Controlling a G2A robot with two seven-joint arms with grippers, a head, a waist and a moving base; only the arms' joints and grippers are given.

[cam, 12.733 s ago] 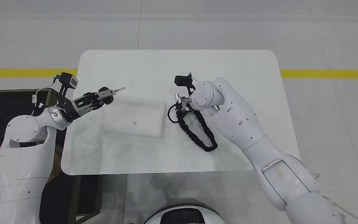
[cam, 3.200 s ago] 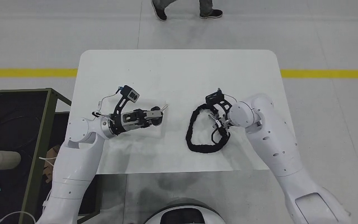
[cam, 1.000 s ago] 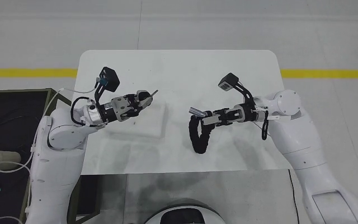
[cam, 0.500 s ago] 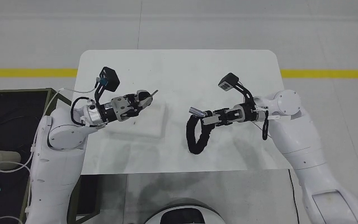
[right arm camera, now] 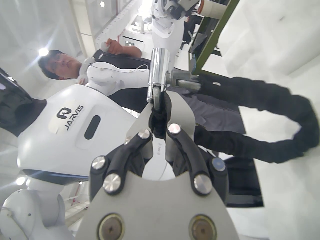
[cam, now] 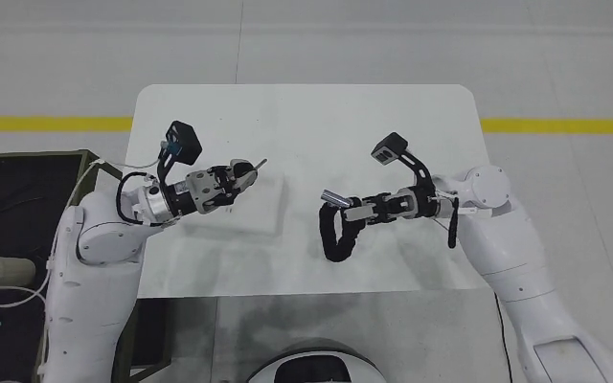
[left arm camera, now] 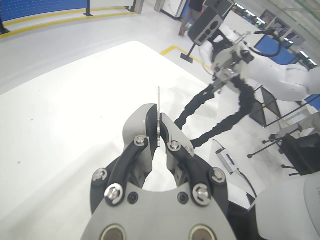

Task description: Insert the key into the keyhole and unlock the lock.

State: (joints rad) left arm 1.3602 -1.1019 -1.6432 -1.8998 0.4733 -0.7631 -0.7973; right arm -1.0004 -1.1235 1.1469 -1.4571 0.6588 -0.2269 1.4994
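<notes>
My left gripper (left arm camera: 158,118) (cam: 241,175) is shut on a thin silver key (left arm camera: 158,106) whose blade (cam: 259,165) sticks out toward the table's middle. My right gripper (right arm camera: 160,108) (cam: 356,209) is shut on the cable lock, gripping it just behind the shiny chrome lock cylinder (right arm camera: 157,73) (cam: 333,198). The black sleeved cable (cam: 337,239) (right arm camera: 262,123) hangs in a loop below the cylinder. In the left wrist view the cylinder's end face (left arm camera: 225,74) points toward the key. Key tip and cylinder are a clear gap apart above the white table (cam: 306,115).
A dark rack (cam: 19,230) stands off the table's left side. A yellow floor line (cam: 536,125) runs behind the table.
Over the last second the left gripper and key shifted slightly toward the front, and the right gripper with the lock moved a little lower and leftward. The cable loop swung with it.
</notes>
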